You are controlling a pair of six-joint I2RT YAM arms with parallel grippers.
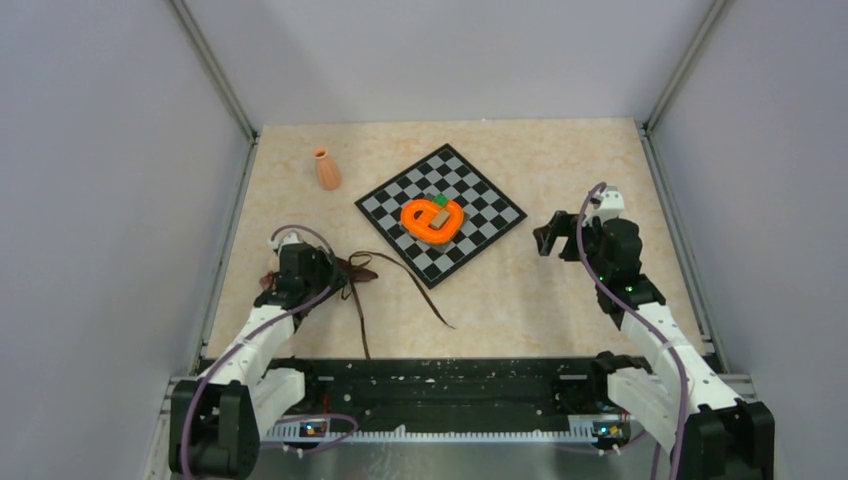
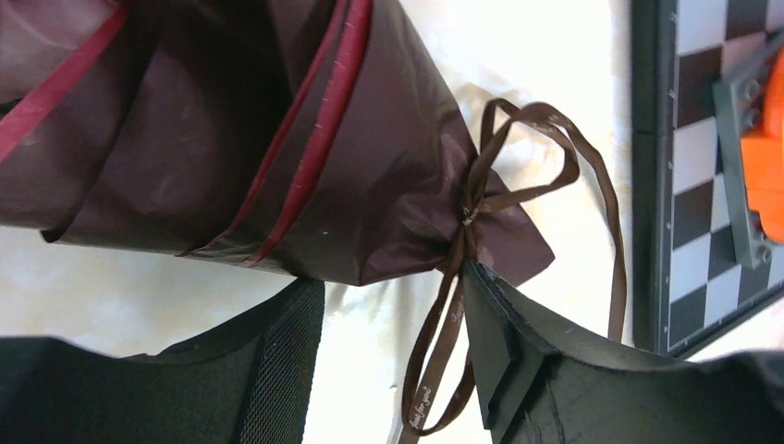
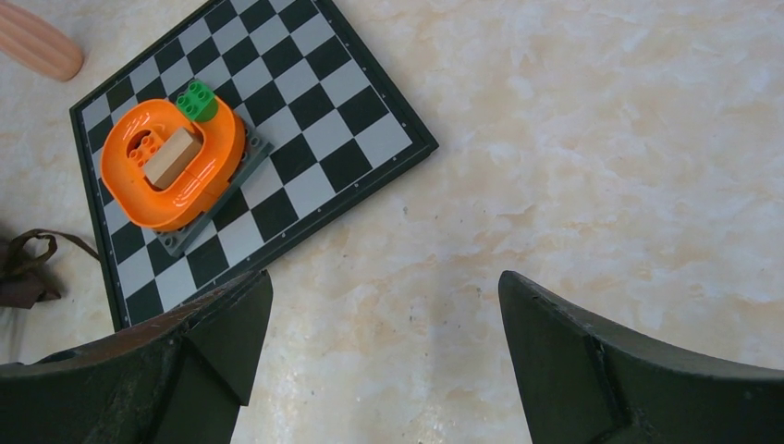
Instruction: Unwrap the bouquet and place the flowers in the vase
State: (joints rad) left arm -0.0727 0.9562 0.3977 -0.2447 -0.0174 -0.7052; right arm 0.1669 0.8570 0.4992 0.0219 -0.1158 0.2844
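Item 1: bouquet (image 2: pixel 277 139) lay on the table (image 1: pixel 560 290) at 8 o'clock from the checkerboard (image 1: pixel 495 215), its ribbon (image 2: pixel 555 120) tied.
Left gripper (image 2: pixel 393 287) was partly open, straddling the ribbon tails and clamping nothing.
Right gripper (image 3: pixel 384 287) gaped wide, empty.
Item 2: vase (image 1: pixel 327 170) stood at 10 o'clock from the checkerboard.

L tool (image 2: pixel 392 283), R tool (image 3: pixel 384 277): jaws apart

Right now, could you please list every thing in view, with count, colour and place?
bouquet: one, dark maroon wrap, near left of the table
ribbon: one, brown, tied round the bouquet's narrow end, tails on the table
vase: one, terracotta orange, far left, off the board
chessboard: one, black and white, centre
oval ring-shaped toy: one, orange, on the chessboard
table: one, pale marbled
left tool: one, black, jaws apart at the bouquet's tied end
right tool: one, black, open, above the table right of the chessboard
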